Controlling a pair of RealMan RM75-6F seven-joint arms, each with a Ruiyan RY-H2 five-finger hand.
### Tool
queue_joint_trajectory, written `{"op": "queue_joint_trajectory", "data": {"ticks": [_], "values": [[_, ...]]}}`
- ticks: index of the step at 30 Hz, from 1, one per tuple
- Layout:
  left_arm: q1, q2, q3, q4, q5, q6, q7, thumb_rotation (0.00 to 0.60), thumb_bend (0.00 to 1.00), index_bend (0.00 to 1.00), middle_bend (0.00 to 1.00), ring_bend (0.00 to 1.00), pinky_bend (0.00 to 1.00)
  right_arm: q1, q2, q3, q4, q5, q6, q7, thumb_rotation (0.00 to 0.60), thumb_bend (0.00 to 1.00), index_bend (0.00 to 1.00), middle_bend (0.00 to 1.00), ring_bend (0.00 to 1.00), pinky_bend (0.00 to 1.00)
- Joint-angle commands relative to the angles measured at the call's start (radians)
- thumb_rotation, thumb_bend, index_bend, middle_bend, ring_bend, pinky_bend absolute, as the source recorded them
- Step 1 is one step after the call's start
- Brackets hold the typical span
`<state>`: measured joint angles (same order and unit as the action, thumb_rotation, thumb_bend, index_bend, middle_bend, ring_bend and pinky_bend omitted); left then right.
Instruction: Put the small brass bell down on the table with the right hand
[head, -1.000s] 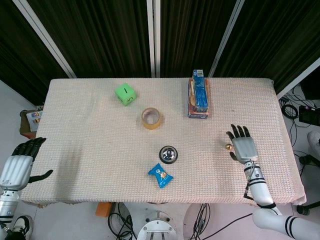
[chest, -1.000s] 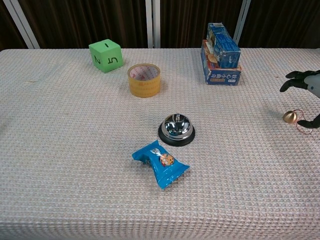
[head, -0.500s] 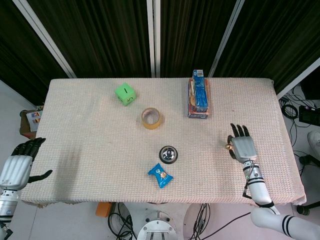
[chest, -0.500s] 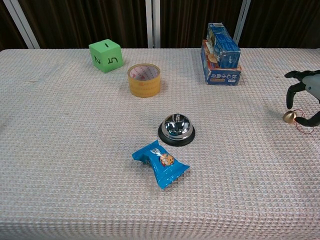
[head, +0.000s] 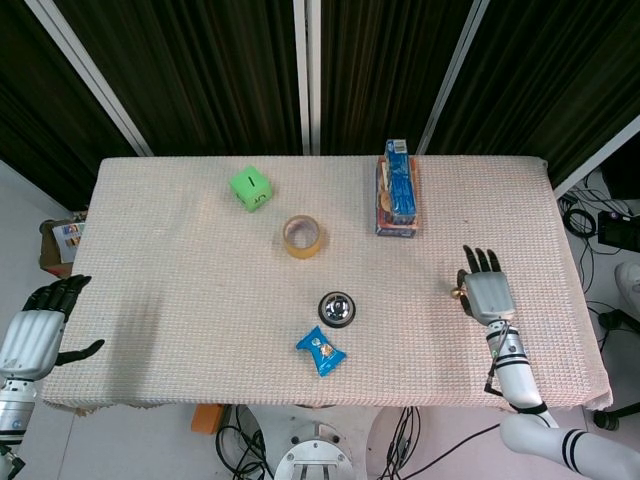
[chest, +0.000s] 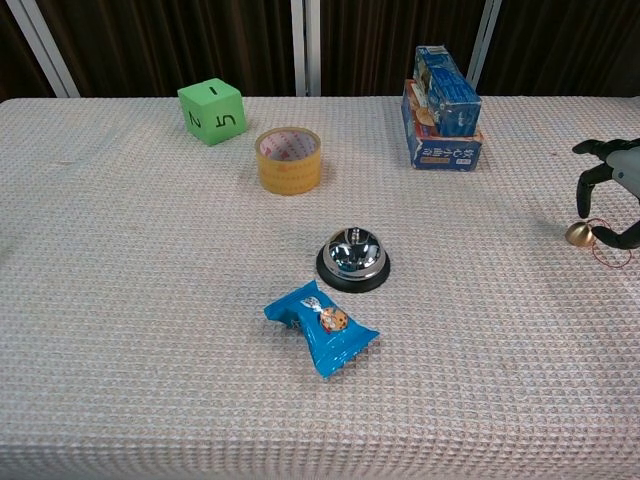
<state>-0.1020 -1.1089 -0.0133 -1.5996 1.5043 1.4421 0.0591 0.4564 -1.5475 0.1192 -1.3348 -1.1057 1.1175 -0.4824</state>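
A rough, matt waffle-weave cloth covers the tabletop (chest: 150, 300), bearing a glossy chrome call bell (chest: 353, 257), a shiny brass bell (chest: 578, 234) and a glossy plastic snack packet (chest: 320, 327).

The right hand (head: 486, 293) lies over the table (head: 180, 270) with its back up and its dark fingers (head: 481, 260) pointing away from the robot. The small brass bell (head: 456, 293) is just beside the hand, on the thumb side, a bit behind the fingertips. You cannot tell if the hand is touching it. Far out past the fingertips is a blue box (head: 396, 189). The left hand (head: 37, 330) is off the table edge, thumb sticking out, holding nothing.
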Motion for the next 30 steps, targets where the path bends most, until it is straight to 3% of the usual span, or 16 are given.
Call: {"op": "queue_joint_trajectory", "data": {"ticks": [1, 6, 30], "values": [[0.0, 0.0, 0.0, 0.0, -0.002, -0.002, 0.0, 0.52, 0.13, 0.11, 0.11, 0.12, 0.18, 0.001, -0.003, 0.001, 0.003, -0.002, 0.001, -0.001, 0.6, 0.31, 0.49, 0.03, 0.0, 0.0], [-0.001, 0.002, 0.001, -0.001, -0.007, -0.007, 0.0, 0.584, 0.13, 0.11, 0.11, 0.12, 0.18, 0.002, -0.011, 0.005, 0.012, -0.003, 0.004, -0.003, 0.6, 0.32, 0.51, 0.04, 0.0, 0.0], [-0.001, 0.002, 0.002, 0.001, -0.008, -0.009, -0.002, 0.6, 0.15, 0.11, 0.11, 0.12, 0.18, -0.002, -0.03, 0.012, 0.032, -0.003, 0.011, -0.016, 0.6, 0.33, 0.55, 0.05, 0.0, 0.0]]}}
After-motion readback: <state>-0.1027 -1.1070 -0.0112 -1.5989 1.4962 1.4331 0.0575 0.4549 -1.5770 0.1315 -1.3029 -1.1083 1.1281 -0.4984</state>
